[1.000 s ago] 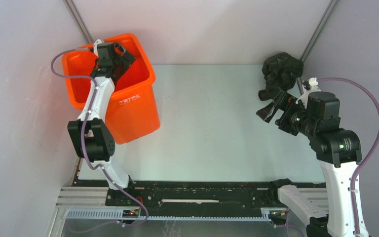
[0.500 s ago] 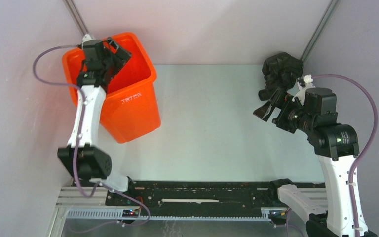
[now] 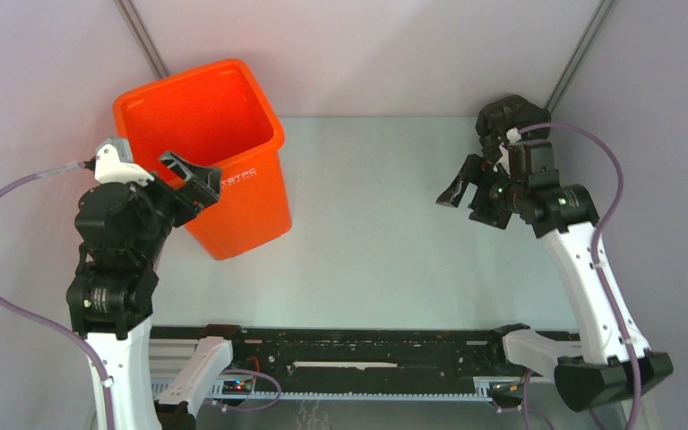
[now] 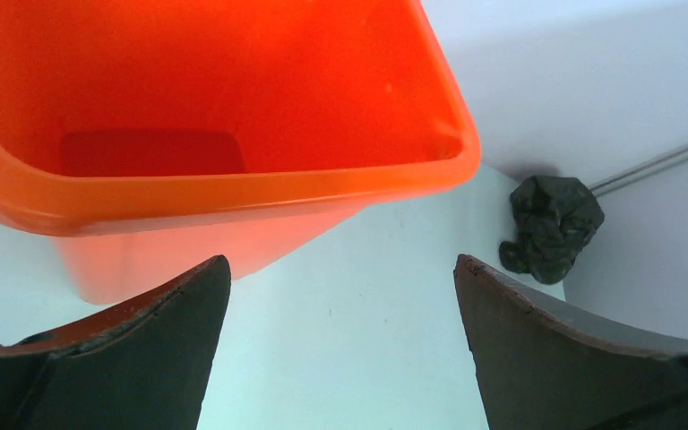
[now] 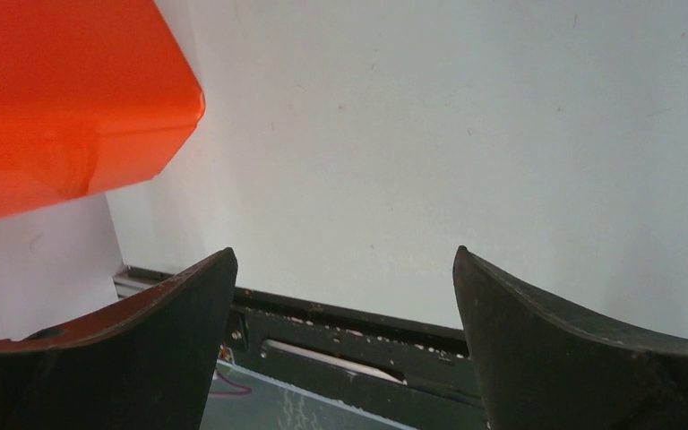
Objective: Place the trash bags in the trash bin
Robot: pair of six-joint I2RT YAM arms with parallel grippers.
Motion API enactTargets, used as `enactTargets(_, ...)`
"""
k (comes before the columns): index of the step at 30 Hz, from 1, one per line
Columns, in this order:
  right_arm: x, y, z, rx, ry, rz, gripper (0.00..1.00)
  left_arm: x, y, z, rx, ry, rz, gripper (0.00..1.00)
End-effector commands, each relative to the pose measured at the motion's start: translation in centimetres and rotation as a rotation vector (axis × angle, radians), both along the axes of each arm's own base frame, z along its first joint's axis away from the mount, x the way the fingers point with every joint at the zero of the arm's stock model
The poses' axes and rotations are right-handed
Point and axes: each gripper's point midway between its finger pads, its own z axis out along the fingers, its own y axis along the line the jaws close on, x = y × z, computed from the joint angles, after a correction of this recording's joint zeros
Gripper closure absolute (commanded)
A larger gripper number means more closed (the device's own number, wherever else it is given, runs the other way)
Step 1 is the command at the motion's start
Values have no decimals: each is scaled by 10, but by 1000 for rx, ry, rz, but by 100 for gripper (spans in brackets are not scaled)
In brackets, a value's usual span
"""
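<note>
The orange trash bin [image 3: 242, 206] stands at the far left, tilted, and its inside looks empty in the left wrist view [image 4: 233, 193]. The crumpled black trash bag [image 3: 502, 115] lies bunched in the far right corner, partly behind my right arm; it also shows in the left wrist view [image 4: 551, 228]. My left gripper [image 3: 193, 172] is open and empty, raised outside the bin's near left rim. My right gripper [image 3: 464, 184] is open and empty, just in front of the bag and turned away from it. A corner of the bin shows in the right wrist view [image 5: 54, 107].
Grey enclosure walls close in on the left, back and right. A black rail [image 3: 367, 345] with the arm bases runs along the near edge, and it also shows in the right wrist view [image 5: 367, 331]. The pale table top [image 3: 376, 233] lies between bin and bag.
My left gripper has come up out of the bin and pulled back to its near left side. My right gripper has swung left, away from the bag.
</note>
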Motion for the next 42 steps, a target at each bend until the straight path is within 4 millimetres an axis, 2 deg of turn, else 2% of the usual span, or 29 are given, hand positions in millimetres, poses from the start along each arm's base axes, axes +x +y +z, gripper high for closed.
enactTargets(1, 37, -3, -13, 8, 32, -96, 0, -14, -22, 17, 105, -74, -177, 0)
enactTargets(3, 52, -7, -21, 18, 52, -138, 0, -22, -47, 17, 89, -124, -316, 0)
enactTargets(7, 90, -27, -29, 37, 40, -278, 0, -36, -78, -17, 52, -107, -487, 0)
enactTargets(10, 112, -48, -44, 58, 74, -380, 0, -43, -89, -41, 35, -85, -546, 0)
enactTargets(12, 124, -62, -59, 35, 102, -412, 0, -47, -92, -49, 16, -91, -559, 0)
enactTargets(14, 135, -84, -75, -4, 126, -450, 0, -51, -95, -57, -1, -100, -574, 0)
enactTargets(19, 156, -102, -101, -58, 184, -444, 0, -64, -88, -54, 43, -171, -569, 0)
enactTargets(22, 167, -111, -116, -59, 199, -451, 2, -62, -81, -58, 50, -173, -527, 0)
enactTargets(26, 182, -126, -144, -64, 233, -468, 7, -61, -82, -59, 86, -176, -543, 0)
enactTargets(29, 200, -139, -160, -100, 236, -489, 6, -60, -81, -46, 104, -231, -539, 0)
enactTargets(33, 223, -151, -179, -130, 214, -514, 6, -41, -63, -39, 128, -221, -409, 0)
enactTargets(38, 251, -155, -194, -95, 149, -556, 10, -17, -55, -35, 179, -127, -349, 0)
enactTargets(42, 276, -159, -201, -67, 77, -606, 14, -6, -36, -23, 190, -152, -224, 0)
